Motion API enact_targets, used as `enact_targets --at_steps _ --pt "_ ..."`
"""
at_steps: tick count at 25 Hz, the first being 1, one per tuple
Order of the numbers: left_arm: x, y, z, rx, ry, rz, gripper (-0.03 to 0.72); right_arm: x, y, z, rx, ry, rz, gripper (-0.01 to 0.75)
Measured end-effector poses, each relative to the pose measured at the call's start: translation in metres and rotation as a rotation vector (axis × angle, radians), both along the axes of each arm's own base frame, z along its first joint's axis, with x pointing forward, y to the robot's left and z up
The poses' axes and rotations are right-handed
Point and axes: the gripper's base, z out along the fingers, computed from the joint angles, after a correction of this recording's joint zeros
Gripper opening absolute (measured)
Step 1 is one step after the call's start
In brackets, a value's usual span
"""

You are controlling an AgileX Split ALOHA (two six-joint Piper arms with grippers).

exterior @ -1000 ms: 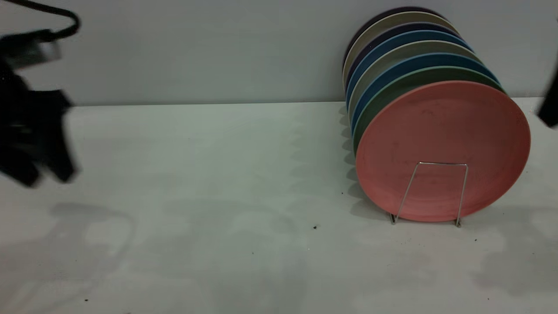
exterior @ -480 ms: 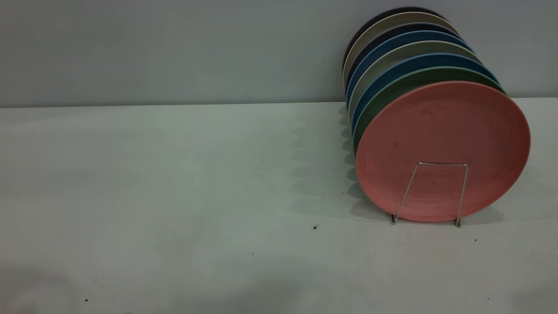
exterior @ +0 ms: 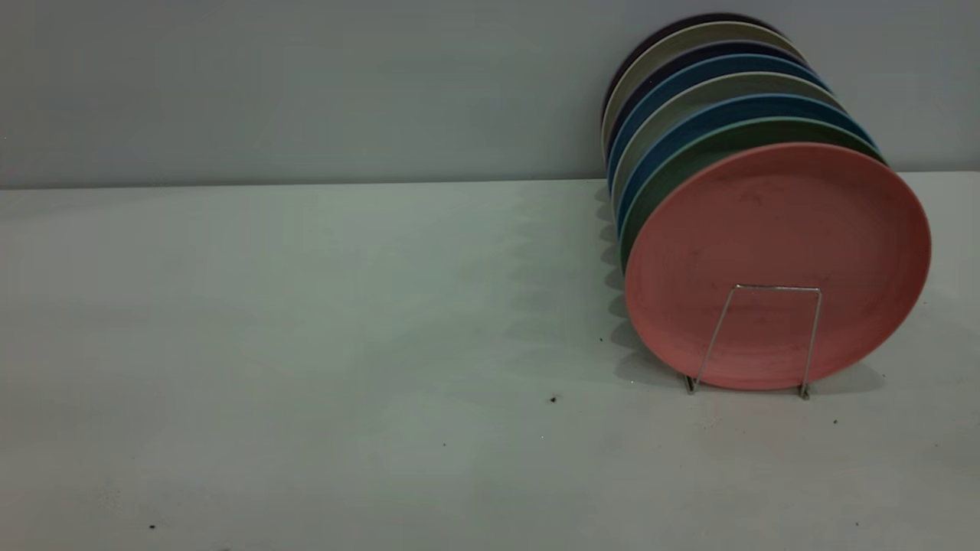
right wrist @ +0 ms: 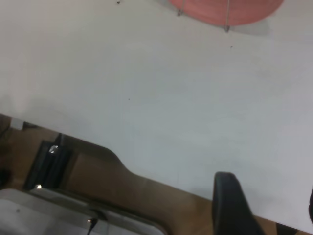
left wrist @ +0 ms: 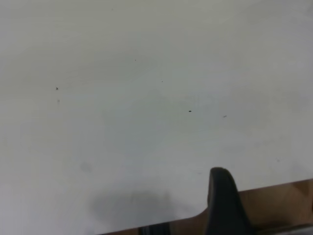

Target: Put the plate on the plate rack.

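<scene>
Already the salmon-pink plate (exterior: 777,264) is standing on edge at the front of the wire plate rack (exterior: 758,340), propped by its squared loop, while both pincers are hanging off the tabletop (exterior: 306,344), spread unclear.

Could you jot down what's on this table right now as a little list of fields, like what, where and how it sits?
front plate: round salmon-pink matte plate, standing on edge in the front slot
holder: thin silver wire plate rack, one squared loop showing before the pink plate
behind it: a row of upright plates, a green plate next, then blue and pale ones
surface: white table, a few dark specks
arms: out of the exterior view, drawn back near the table's edge
task state: pink plate appears racked
</scene>
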Motion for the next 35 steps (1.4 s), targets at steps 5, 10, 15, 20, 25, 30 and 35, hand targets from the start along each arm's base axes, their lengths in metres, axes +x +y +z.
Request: enact_targets --at_steps 5,10,15,20,25,30,35 --pt "-0.029 -0.001 -0.022 -0.019 -0.023 0.025 0.458 -0.024 -0.002 -0.025 -0.016 -0.029 -0.035 0.402" --pt "-0.048 0.003 -0.04 0.023 -0.055 0.04 0.458 -0.031 -0.005 -0.045 -0.043 -0.032 -0.038 0.402" --pt "-0.061 0.007 -0.053 0.063 -0.071 0.056 0.458 -0.037 -0.01 -0.052 -0.1 -0.106 -0.019 0.402" --pt "-0.067 0.007 -0.06 0.06 -0.096 0.062 0.458 -0.036 -0.01 -0.056 -0.104 -0.134 -0.021 0.402" --pt "-0.066 0.007 -0.063 0.057 -0.098 0.066 0.457 -0.037 -0.01 -0.056 -0.103 -0.138 0.003 0.402" --pt "-0.066 0.007 -0.063 0.052 -0.101 0.073 0.457 -0.037 -0.01 -0.056 -0.103 -0.138 0.003 0.402" --pt "-0.066 0.007 -0.063 0.051 -0.101 0.074 0.456 -0.037 -0.01 -0.056 -0.103 -0.138 0.003 0.402"
